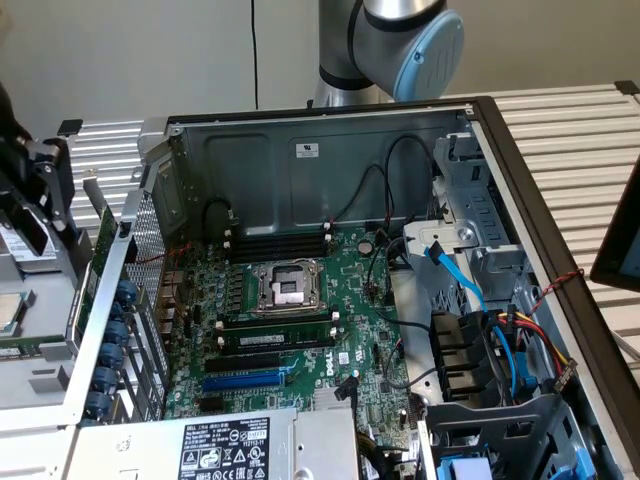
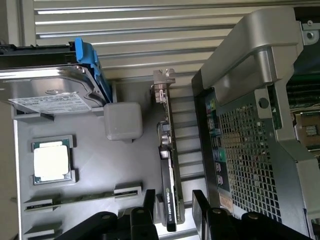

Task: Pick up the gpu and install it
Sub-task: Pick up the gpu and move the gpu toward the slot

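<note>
Counts, wrist view: one gpu (image 2: 169, 150), one hard drive (image 2: 47, 90) with a blue rail, one processor chip (image 2: 50, 162), one memory stick (image 2: 75, 199) and one small gray block (image 2: 122, 120). All sit in a gray tray (image 2: 100, 165) on a slatted table (image 2: 150, 30).

Counts, exterior view: one arm (image 1: 400, 40) behind one open computer case (image 1: 300, 165). Inside the case are one motherboard (image 1: 350, 300), one processor socket (image 1: 288, 285), one blue slot (image 1: 245, 380) and one blue flat cable (image 1: 455, 270). A power supply (image 1: 225, 445) with a label sits at the near edge.

The exterior view gives the inside of the case: board, socket, slots and wiring. The wrist view gives the tray's contents from above and the perforated back panel (image 2: 240, 150) of the case from outside.

Gpu position: it stands on its long edge at the rim of the tray. Its silver bracket end points away from the gripper and its black labelled end lies toward it. It is just beside the back panel with table slats showing between them, so the two are apart.

Gripper (image 2: 173, 196): the two black fingers (image 2: 149, 202) are spread, one on each side of the gpu's labelled end. A narrow gap shows on both sides, so nothing is pinched. The gpu is in the tray, not in the case.
</note>
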### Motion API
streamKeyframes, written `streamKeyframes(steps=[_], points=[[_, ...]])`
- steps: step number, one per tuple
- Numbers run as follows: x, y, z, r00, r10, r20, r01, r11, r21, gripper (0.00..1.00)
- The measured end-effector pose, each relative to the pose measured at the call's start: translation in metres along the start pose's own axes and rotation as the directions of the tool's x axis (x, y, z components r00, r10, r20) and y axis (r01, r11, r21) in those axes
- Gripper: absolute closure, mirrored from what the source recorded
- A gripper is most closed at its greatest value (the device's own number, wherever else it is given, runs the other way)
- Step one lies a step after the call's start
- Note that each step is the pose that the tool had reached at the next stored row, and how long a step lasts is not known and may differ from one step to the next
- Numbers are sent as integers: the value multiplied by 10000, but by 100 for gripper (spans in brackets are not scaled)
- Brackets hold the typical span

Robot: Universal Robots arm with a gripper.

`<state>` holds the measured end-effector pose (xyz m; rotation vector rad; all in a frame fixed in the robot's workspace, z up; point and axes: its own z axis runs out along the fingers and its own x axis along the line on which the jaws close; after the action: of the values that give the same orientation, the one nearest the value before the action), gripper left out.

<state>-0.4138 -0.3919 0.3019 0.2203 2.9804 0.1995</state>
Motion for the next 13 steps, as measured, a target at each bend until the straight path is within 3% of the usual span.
streamKeyframes(steps=[13], points=[[-5, -29, 238, 10000, 81, 11, -81, 10000, 11, 57]])
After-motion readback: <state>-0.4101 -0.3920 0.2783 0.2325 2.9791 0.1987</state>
